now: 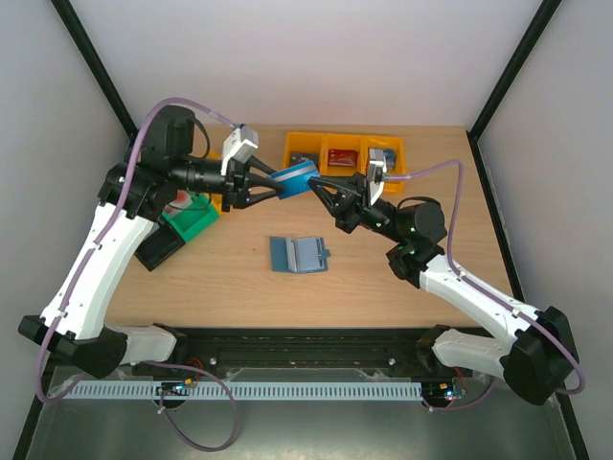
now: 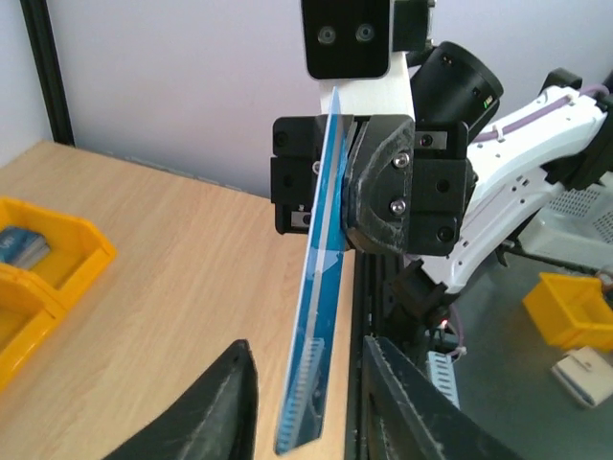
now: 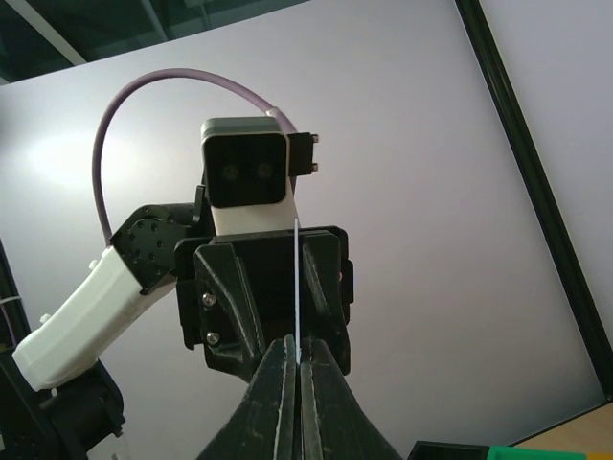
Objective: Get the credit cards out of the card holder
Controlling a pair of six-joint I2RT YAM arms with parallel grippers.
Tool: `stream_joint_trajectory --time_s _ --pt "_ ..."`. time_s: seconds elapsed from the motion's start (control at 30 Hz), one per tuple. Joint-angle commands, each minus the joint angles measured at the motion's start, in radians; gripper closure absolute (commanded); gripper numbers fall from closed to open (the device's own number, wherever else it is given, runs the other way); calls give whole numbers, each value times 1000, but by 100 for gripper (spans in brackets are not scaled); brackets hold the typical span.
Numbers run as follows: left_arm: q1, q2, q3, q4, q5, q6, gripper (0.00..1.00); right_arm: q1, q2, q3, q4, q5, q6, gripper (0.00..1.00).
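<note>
A mid-air handover looks to be the step in hand. The left gripper point(image 1: 278, 184) has its jaws spread either side of one end of a blue credit card point(image 1: 295, 177), not pinching it. The right gripper point(image 1: 314, 185) has its jaws pressed together on the other end and bears the card alone. The card hangs on edge above the table point(image 1: 239, 287), nearer the far edge, just before the orange bin point(image 1: 345, 137). The card holder point(image 1: 299, 254) lies open mid-table; whether cards remain in it I cannot tell. Next, I judge, the left jaws must either close squarely on the card or back straight off without knocking it. The left arm rises from the near-left corner and bends rightward; the right arm rises from the near-right corner and bends leftward
</note>
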Motion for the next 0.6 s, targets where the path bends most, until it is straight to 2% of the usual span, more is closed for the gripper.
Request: stream_joint_trajectory --time_s 0.0,0.1,0.3,0.33,0.4,0.43,0.5,0.57 --pt "5 8 13 40 34 -30 74 6 8 19 65 -22 23 98" --pt "5 6 12 26 45 -12 95 6 4 19 59 -19 14 98" --pt "5 -10 2 -32 14 58 98 6 -30 31 -49 34 -62 97" --pt "5 -13 -1 -38 -5 64 98 6 -43 36 -94 54 -95 89" --pt "5 -17 -10 -44 -72 71 98 5 -66 63 -237 108 -160 66" --pt "5 -19 -16 -45 -124 73 98 5 -79 78 -308 142 -195 59" --pt "5 -22 -32 -43 -237 79 98 3 -103 116 -435 204 -256 53" --pt "0 -29 -54 -43 -360 99 98 -1 -116 158 -549 247 -301 51"
